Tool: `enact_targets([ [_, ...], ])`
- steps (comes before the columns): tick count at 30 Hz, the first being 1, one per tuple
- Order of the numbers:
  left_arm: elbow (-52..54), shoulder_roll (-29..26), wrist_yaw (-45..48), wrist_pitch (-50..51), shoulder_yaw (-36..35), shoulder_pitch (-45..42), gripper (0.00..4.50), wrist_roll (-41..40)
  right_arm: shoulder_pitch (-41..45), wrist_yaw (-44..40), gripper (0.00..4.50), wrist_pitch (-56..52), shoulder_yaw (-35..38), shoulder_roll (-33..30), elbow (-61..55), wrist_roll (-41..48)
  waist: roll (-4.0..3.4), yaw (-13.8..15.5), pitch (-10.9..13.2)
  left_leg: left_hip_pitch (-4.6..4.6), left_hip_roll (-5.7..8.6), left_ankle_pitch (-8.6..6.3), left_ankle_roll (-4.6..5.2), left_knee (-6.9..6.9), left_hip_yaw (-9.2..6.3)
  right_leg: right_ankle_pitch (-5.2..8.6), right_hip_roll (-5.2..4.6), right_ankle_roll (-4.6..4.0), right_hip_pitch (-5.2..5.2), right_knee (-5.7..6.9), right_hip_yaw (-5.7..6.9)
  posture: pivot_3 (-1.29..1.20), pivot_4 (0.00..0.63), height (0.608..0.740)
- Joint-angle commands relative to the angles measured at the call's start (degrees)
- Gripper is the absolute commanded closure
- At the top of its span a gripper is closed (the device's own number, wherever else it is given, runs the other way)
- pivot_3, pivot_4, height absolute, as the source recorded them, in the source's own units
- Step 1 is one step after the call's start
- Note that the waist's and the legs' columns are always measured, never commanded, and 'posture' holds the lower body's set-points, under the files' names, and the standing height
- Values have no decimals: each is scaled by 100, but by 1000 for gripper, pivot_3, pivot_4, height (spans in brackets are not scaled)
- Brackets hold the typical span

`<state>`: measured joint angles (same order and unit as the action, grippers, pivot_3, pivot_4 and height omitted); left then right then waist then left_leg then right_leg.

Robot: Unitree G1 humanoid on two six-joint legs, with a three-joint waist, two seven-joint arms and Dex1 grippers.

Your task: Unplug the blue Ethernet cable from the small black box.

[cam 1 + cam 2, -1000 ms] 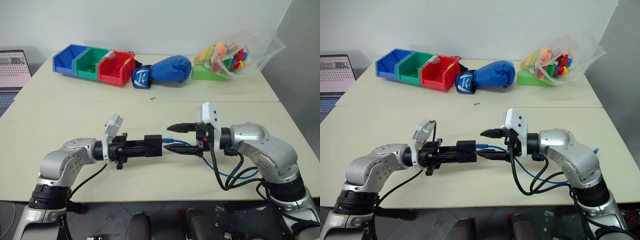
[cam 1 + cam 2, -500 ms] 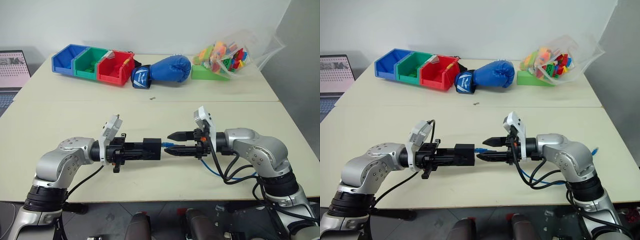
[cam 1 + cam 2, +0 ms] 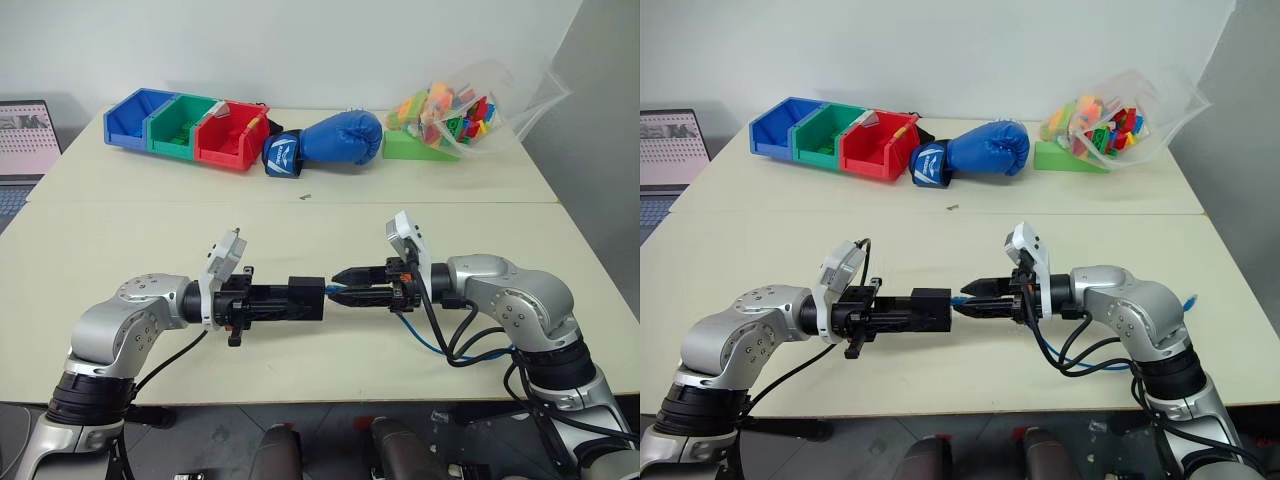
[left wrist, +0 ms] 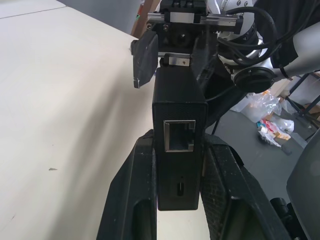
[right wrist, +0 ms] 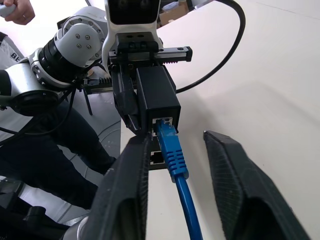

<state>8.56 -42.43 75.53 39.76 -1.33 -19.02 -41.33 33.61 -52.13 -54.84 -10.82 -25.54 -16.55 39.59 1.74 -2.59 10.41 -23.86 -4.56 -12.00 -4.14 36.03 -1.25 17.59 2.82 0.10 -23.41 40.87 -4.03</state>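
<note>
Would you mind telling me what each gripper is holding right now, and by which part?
The left gripper clamps the small black box by its two flat sides. The right gripper straddles the blue Ethernet cable near its plug, not visibly gripping it.

bins (image 3: 190, 127) | boxing glove (image 3: 330, 140) | toy bag (image 3: 455, 112) | laptop (image 3: 25, 140) | table (image 3: 120, 230)

Both arms level, tip to tip — left gripper (image 3: 300, 297) clamped, right gripper (image 3: 352, 286) jaws narrowly apart.

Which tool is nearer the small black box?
Left. The left tool is shut on the small black box; the right tool brackets the blue Ethernet cable plugged into it.
</note>
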Motion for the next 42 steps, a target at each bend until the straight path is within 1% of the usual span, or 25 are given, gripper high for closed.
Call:
enact_targets([
  [1,194,-27,-21,23,-26,-9,3705,-78,176,-65,3702,-7,-47,-8,-202,92,0,-10,0,0,0,0,0,0,0,0,0,0,-1,0,0,0,150,740],
  [4,209,-14,-56,45,-39,-11,3705,-101,175,-90,4357,8,-81,-40,-227,72,0,-24,0,-1,0,0,0,0,-1,0,0,0,-1,-1,0,0,150,740],
  [5,216,-18,-53,42,-33,-8,3705,-97,174,-96,4427,11,-88,-45,-229,67,0,-25,0,-1,0,0,0,0,0,0,0,0,-1,-1,1,0,150,740],
  [12,226,-80,57,-5,-37,96,3705,-70,133,-194,4427,-163,-30,-165,-105,148,0,-33,0,-1,0,0,0,-1,0,0,0,0,-1,-1,0,0,150,740],
  [17,137,-178,50,-8,-193,222,3705,-66,-53,-365,4428,-229,130,-577,89,150,0,-31,0,-1,0,0,0,-1,0,0,0,0,-1,-2,-1,0,150,740],
  [22,72,-219,-166,96,-518,298,3705,-213,-258,-278,4456,91,253,-833,411,-97,1,-33,2,-1,0,0,0,-2,3,0,0,0,-3,-4,-2,0,150,740],
  [25,1,-221,-355,121,-712,359,3705,-193,-269,137,4461,697,369,-654,930,-583,1,-47,2,-1,-1,0,0,-3,2,0,0,0,-4,-4,-2,0,150,740],
  [27,-12,-218,-484,109,-787,438,3705,-137,-112,652,4463,1332,303,-425,1448,-1172,1,-69,1,-1,0,0,0,-3,5,0,0,1,-5,-3,-2,0,150,740],
  [28,24,-197,-606,110,-829,532,3705,-103,137,1334,4463,1861,239,-212,2027,-1734,0,-69,3,0,-1,0,0,-3,5,0,0,0,-5,-3,-3,0,150,740],
  [30,66,-138,-818,113,-880,625,3705,-67,518,2324,4463,2633,135,47,2930,-2594,-2,-133,5,6,-2,0,1,-4,13,0,2,1,-6,-3,-4,0,150,740],
  [31,81,-97,-909,95,-890,639,3705,-58,696,2678,4463,2899,132,148,3380,-2897,-4,-139,7,0,-1,0,0,-4,17,-3,2,6,-13,0,-9,0,150,740],
  [33,112,-50,-1030,-13,-843,645,3705,34,935,2942,4463,3197,136,249,4036,-3201,-5,-122,9,-4,-1,0,0,-5,19,-4,1,6,-17,0,-11,0,150,740],
  [35,112,11,-1165,-66,-849,623,3705,59,1059,2993,3764,3364,168,336,4396,-3313,-7,-80,10,-7,0,0,0,-7,23,-3,-1,5,-19,-2,-11,0,150,740],
  [36,94,40,-1244,-101,-853,598,3705,88,1090,2937,3745,3430,177,362,4487,-3338,-7,-66,10,-7,1,0,0,-7,27,-3,-2,4,-18,-3,-12,0,150,740],
  [38,4,133,-1453,-237,-859,515,3705,213,1107,2822,3230,3553,232,387,4531,-3362,-7,-53,10,-9,1,0,0,-8,32,-4,-5,3,-18,-7,-14,0,150,740],
  [41,-368,437,-2077,-654,-906,225,3705,610,947,2456,2615,3599,307,261,4029,-3263,-12,-31,14,-10,3,0,-1,-7,33,-5,-8,2,-18,-6,-13,0,150,740],
  [42,-570,545,-2339,-802,-922,76,3705,772,874,2284,2343,3523,316,184,3745,-3203,-15,-13,15,-10,2,0,0,-7,32,-5,-8,2,-18,-6,-13,0,150,740],
])
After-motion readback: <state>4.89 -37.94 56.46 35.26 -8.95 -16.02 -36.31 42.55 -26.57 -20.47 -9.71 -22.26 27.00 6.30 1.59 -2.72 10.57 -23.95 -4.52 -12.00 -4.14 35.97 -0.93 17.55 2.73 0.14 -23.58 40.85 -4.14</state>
